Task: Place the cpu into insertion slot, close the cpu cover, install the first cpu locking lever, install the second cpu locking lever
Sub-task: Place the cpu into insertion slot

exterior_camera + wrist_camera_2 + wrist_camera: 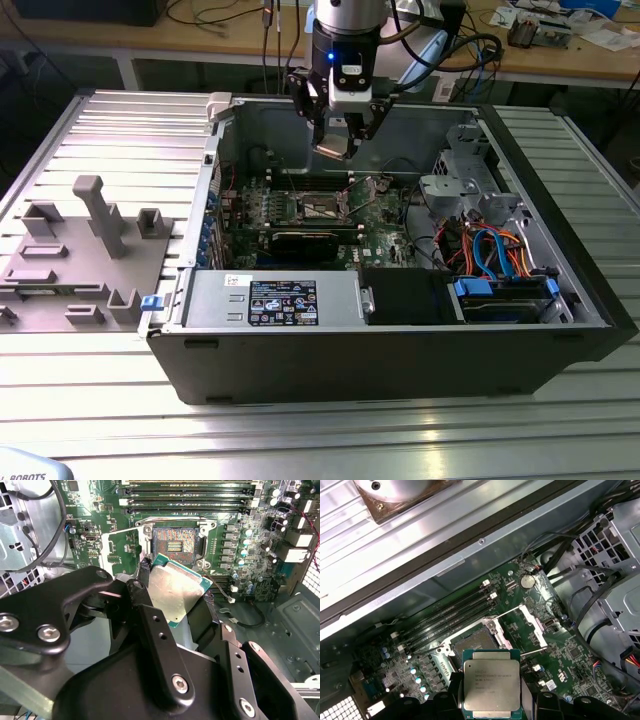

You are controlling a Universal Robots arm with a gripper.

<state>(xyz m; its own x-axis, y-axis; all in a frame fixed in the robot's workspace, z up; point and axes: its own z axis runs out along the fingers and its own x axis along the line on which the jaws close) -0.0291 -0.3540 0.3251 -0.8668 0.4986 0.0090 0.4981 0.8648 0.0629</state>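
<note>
Tool (pixel 338 148) hangs from the arm over the open computer case (pixel 400 350), which lies on the slatted metal desk (pixel 300 430). The tool's fingers (pixel 142 572) are clamped on opposite edges of the cpu (pixel 175 592). The chip sits between them with its silvery top facing both wrist cameras and its green rim visible around the lid. The cpu (pixel 491 685) is held in the air above the green motherboard (pixel 380 235), clear of the board and near the insertion slot (pixel 174 545) but not in it. The slot is bare — its dark contact field is exposed inside the metal rim. The cpu cover (pixel 532 622) stands swung open beside the socket, with board showing through its central window. Long memory slots (pixel 190 500) run just beyond the socket. On the exterior view's left, a grey moulded fixture (pixel 90 230) rests on the desk, right beside the case.
</note>
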